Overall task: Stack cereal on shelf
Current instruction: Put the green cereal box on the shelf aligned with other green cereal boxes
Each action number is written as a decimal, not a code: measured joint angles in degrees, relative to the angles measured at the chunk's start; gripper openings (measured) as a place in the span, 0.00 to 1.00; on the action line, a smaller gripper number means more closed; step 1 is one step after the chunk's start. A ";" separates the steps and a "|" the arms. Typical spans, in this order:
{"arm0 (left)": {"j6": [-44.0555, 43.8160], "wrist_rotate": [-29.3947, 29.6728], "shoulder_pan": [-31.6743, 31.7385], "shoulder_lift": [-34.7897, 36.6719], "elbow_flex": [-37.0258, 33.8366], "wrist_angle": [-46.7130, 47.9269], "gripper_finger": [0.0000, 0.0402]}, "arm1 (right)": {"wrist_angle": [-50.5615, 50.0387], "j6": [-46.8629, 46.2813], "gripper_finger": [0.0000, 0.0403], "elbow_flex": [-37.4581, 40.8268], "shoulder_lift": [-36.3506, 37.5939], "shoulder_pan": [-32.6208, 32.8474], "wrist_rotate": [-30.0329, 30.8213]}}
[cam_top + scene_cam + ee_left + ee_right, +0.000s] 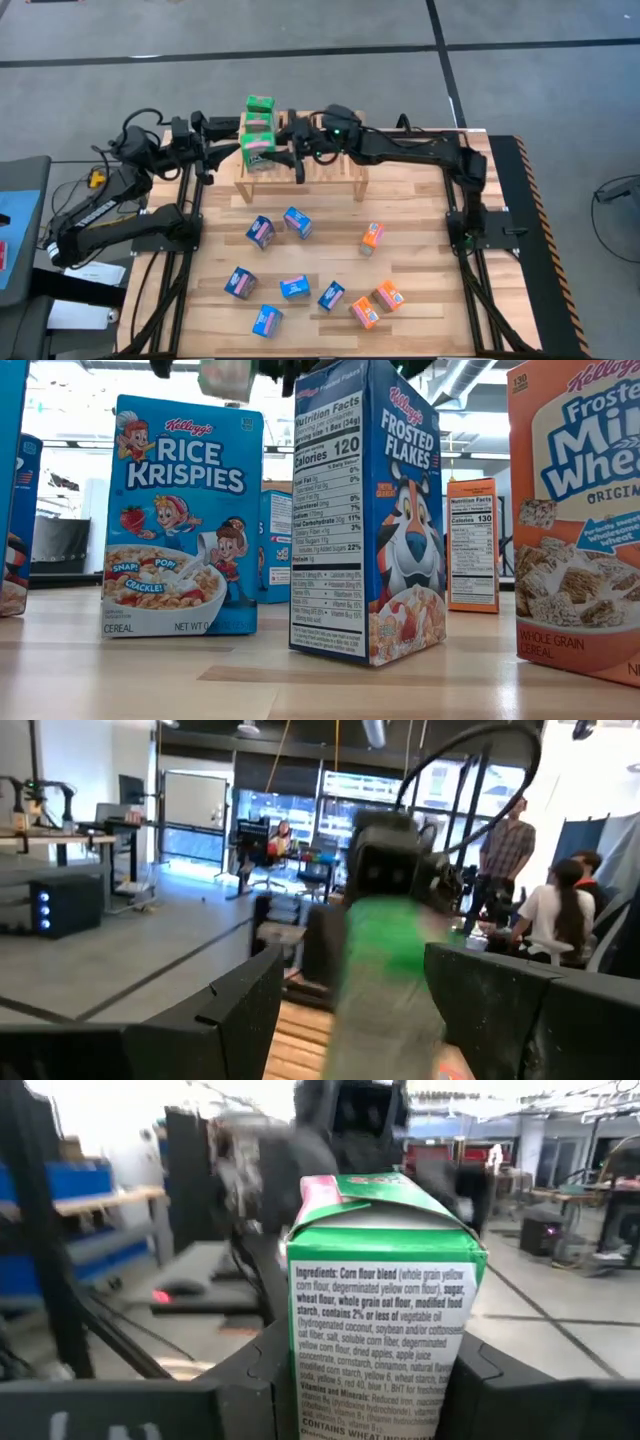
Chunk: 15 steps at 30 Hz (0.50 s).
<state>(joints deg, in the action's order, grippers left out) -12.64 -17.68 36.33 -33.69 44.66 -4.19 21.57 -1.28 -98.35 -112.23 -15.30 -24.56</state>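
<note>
Cereal boxes are what I'm working with, and right now both arms meet over the left end of the shelf (345, 180). My right gripper (285, 152) reaches in across the slatted top, its jaws closed on a green box (257, 152); the right wrist view shows that green carton (380, 1310) upright between the fingers, ingredients panel facing the camera. I judge I'm holding it by its sides so the base stays free to settle flat on the slats.

Just behind it, two other green boxes (260, 108) already stand at the back of the shelf, so the one I'm carrying looks meant for the spot in front of them, with a neat row building from the left end. My left gripper (215, 150) sits close on the other side of the held box, which shows as a green blur in its wrist view; its jaws look spread on either side of the box, probably there to steady or guide it.

On the table (420, 250), six blue boxes (261, 232) and three orange ones (372, 237) stand scattered in front of the shelf, still waiting. By my reckoning the stacking is only beginning. The main risk I see is tipping the rear boxes while setting this one down.
</note>
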 joint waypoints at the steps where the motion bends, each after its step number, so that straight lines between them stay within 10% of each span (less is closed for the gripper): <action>1: 0.00 0.20 0.00 0.00 0.00 0.32 0.58 | 0.22 1.21 0.42 0.05 -0.68 -0.48 0.02; 15: 7.24 3.53 0.74 3.73 -0.04 6.35 0.58 | 6.22 4.94 0.41 -0.08 -7.92 -4.86 -2.56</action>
<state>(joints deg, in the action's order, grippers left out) -5.40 -14.15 37.07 -29.97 44.62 2.15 27.79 3.67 -98.43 -120.14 -20.16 -27.12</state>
